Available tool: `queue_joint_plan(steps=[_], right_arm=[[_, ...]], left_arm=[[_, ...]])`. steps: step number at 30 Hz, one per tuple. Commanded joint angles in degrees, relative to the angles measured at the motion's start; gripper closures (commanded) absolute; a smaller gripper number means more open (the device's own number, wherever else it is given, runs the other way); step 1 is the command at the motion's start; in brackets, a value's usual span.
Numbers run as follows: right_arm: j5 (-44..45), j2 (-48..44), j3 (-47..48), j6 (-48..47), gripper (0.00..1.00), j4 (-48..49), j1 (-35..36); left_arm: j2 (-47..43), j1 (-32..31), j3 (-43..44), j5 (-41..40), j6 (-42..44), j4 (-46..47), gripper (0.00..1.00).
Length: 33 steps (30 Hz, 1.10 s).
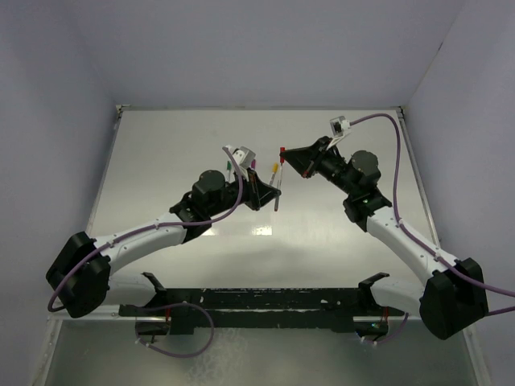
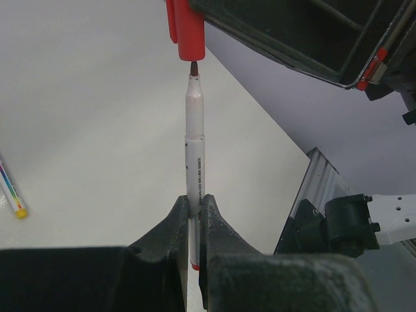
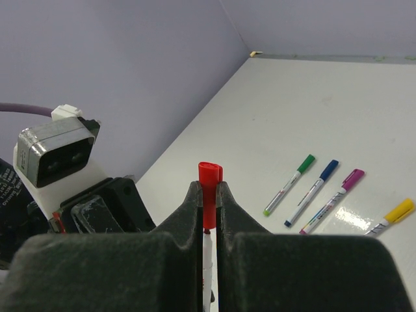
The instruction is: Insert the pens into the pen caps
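Observation:
My left gripper [image 2: 194, 198] is shut on a white-grey pen [image 2: 194, 149] and holds it upright above the table. The pen's dark red tip sits right at the mouth of the red cap [image 2: 188, 32]. My right gripper [image 3: 208, 185] is shut on that red cap [image 3: 208, 195], and the pen [image 3: 207, 260] shows below it between the fingers. From above, the two grippers meet at mid-table: the left [image 1: 278, 191] and the right [image 1: 284, 158] with the red cap [image 1: 282, 150]. Whether the tip is inside the cap I cannot tell.
Capped pens lie side by side on the table: green [image 3: 288, 184], blue [image 3: 312, 192], magenta [image 3: 333, 200] and yellow [image 3: 390, 216]. In the top view they lie under the left wrist [image 1: 252, 166]. The purple walls stand along the back and both sides.

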Motion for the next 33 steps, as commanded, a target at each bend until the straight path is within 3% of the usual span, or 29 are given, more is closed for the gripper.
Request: queue_joint_plan(steps=[1, 33], right_arm=[[0.1, -0.3, -0.5, 0.3, 1.0, 4.3, -0.3], [-6.2, 4.6, -4.5, 5.6, 1.0, 10.4, -0.1]], left_arm=[[-2.3, 0.7, -0.3, 1.5, -0.7, 3.7, 1.0], [-0.4, 2.9, 2.0, -0.2, -1.7, 10.5, 1.0]])
